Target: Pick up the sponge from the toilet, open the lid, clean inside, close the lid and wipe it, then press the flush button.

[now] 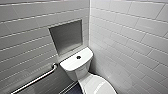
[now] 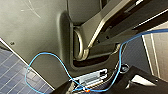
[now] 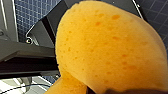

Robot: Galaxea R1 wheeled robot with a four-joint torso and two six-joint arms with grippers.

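The right arm's jaws are pinching the sponge [image 3: 107,47], which is bulging orange and porous right against the right wrist camera, hanging above the dark blue tiled floor [image 3: 32,17] rather than lying on the toilet [image 1: 75,71]. The state of the left arm's jaws cannot be told, since its wrist view is taking in grey robot body and a looping blue cable [image 2: 45,53]. In the head view the tank top is sitting bare around the flush button [image 1: 78,57], and the lid [image 1: 98,85] appears to be lying down over the bowl (its front edge is running off the bottom of the picture). The step in hand, by this evidence, is getting the lid open while the sponge is being carried. Doing it well is probably calling for a steady squeeze on the soft pad, so it is not slipping loose, and for the head camera to be bending lower until the lid's front rim is showing. Any reach is wisely staying away from the steel grab bar [image 1: 37,79] on the wall beside the tank.
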